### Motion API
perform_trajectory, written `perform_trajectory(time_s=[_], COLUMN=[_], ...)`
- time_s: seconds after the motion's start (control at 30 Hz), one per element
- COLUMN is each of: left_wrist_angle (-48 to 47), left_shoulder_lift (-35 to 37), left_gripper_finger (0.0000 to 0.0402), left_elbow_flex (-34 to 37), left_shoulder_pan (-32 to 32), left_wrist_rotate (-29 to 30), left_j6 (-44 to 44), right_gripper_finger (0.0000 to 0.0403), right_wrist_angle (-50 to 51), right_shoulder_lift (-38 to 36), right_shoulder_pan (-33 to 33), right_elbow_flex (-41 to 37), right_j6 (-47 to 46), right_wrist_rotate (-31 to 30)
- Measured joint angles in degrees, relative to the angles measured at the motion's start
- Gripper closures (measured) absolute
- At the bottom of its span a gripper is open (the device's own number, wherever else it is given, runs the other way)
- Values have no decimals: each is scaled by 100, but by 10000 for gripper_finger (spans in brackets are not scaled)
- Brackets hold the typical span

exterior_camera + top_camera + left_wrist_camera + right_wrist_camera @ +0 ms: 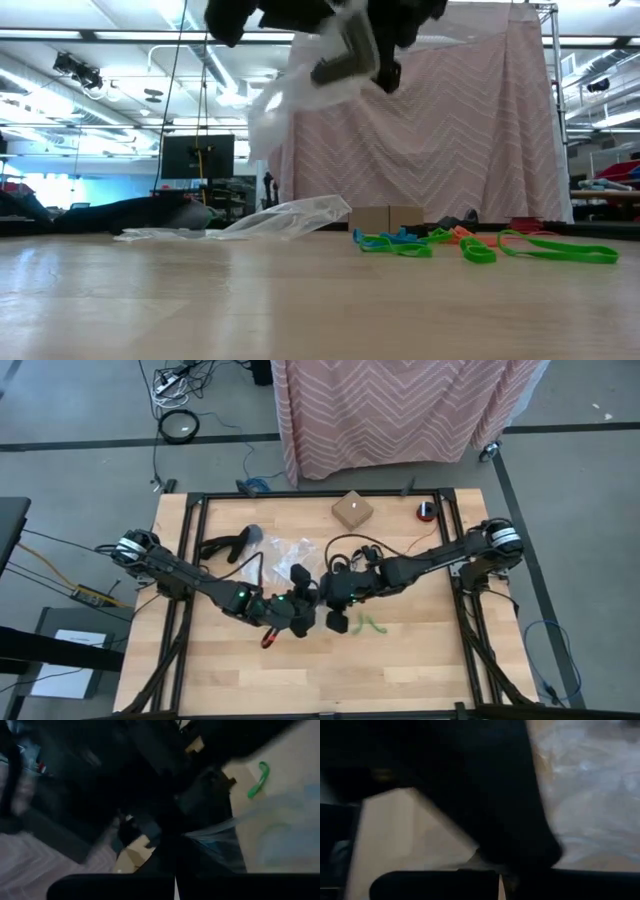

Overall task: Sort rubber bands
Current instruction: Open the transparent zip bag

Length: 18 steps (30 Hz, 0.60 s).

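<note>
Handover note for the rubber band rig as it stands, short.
Left gripper: shut, raised over mid-table, apparently pinching the clear plastic bag that hangs above the table.
Right gripper: shut, next to the left one at the same bag; its hold is unclear.
Rubber bands: green, blue and orange ones lie loose on the wooden table; a green one sits just off the right gripper.
A second clear bag lies flat on the table.
Done: no sorted groups visible.
Left: seemingly all the sorting.
</note>
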<state>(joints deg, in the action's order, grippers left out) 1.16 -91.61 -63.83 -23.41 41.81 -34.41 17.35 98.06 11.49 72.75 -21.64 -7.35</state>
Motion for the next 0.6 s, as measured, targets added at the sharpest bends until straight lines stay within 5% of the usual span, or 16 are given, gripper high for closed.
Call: perform_trajectory(time_s=[0.6], left_wrist_angle=[-754], left_shoulder_lift=[234], left_gripper_finger=[401], left_elbow_flex=[-39], left_shoulder_pan=[-592], left_wrist_rotate=[1102], left_j6=[-293], right_gripper_finger=[403], right_wrist_angle=[353], right_shoulder_lift=[267], right_shoulder_pan=[-111], right_elbow_flex=[11], right_j6=[-67], right_wrist_rotate=[-494])
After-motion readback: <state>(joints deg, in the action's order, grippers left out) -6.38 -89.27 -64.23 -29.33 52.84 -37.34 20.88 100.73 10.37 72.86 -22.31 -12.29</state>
